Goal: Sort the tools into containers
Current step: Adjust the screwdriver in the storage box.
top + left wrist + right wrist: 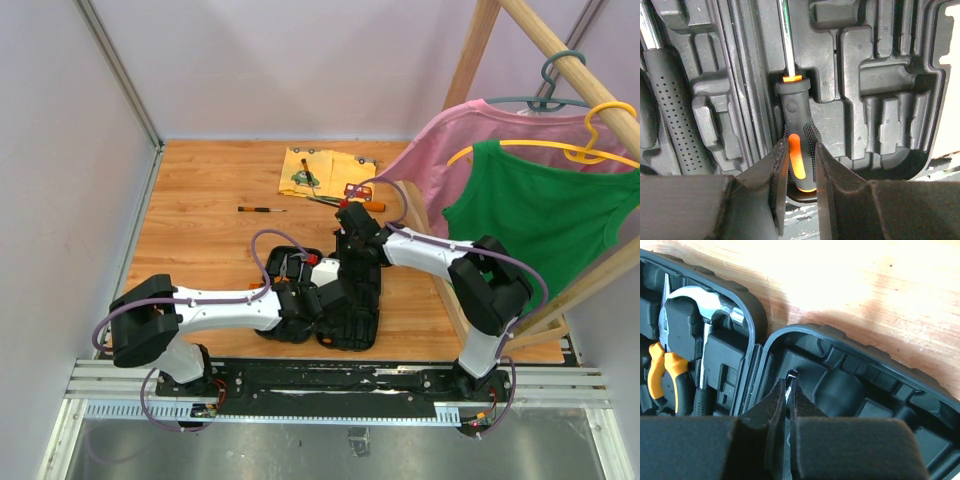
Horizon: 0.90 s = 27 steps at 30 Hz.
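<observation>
The black tool case (350,325) lies open in the table's near middle. An orange-and-black-handled screwdriver (795,107) lies along a slot of the case (880,100), beside the hinge. My left gripper (800,146) is shut on its handle, and shows over the case in the top view (305,298). My right gripper (788,386) is shut on the tip of its steel shaft, at the far end of the case (352,240). The claw hammer (705,300) and the orange-handled pliers (665,370) sit in the other half of the case (865,385).
A thin dark screwdriver (262,209) lies on the wood at far left. The yellow cloth (320,172) lies at the back with a tool on it, and an orange-handled tool (370,205) lies at its near right. The clothes rack with pink and green shirts (540,200) fills the right.
</observation>
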{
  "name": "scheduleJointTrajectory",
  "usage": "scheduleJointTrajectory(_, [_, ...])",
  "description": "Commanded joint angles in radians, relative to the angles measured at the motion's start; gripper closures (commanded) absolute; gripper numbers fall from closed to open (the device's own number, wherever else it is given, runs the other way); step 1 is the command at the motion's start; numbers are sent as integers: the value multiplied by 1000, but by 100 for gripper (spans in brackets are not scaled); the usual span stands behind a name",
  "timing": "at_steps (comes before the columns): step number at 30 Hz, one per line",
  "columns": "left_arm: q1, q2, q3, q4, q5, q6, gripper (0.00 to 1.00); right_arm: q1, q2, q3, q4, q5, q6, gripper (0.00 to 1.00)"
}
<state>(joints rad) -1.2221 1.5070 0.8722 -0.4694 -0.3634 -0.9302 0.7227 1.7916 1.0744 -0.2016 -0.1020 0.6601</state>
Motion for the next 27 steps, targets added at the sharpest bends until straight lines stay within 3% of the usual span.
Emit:
scheduleJointTrajectory(1, [-20, 65, -55, -32, 51, -16, 81, 24, 179, -63, -194, 166, -73, 99])
scheduleJointTrajectory(20, [-41, 116, -112, -31, 113, -35, 99, 33, 263, -132, -164, 172, -69, 99])
scheduleJointTrajectory(27, [-51, 145, -114, -31, 127, -48, 100, 33, 264, -132, -154, 161, -73, 99])
